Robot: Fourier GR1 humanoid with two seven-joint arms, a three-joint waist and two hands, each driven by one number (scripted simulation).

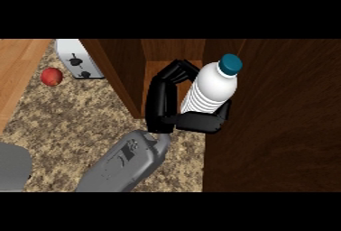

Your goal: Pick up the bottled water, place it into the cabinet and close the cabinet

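The bottled water (pixel 212 88) is a white ribbed bottle with a blue cap, leaning a little to the right. My left hand (pixel 160 101) is shut on it: the fingers curl round its far side and the thumb crosses under its base. Hand and bottle are at the mouth of the dark wooden cabinet (pixel 120 76), whose opening (pixel 156 53) shows a lighter wood inside. A broad dark wooden panel (pixel 273 117) fills the right side, right next to the bottle; I cannot tell whether it is the door. My right hand does not show.
A silver toaster (pixel 78 61) stands at the back left with a red apple (pixel 52 76) beside it on the speckled counter (pixel 73 117). A light wooden surface (pixel 16 67) borders the counter on the left. A grey arm part (pixel 13 167) shows at the lower left edge.
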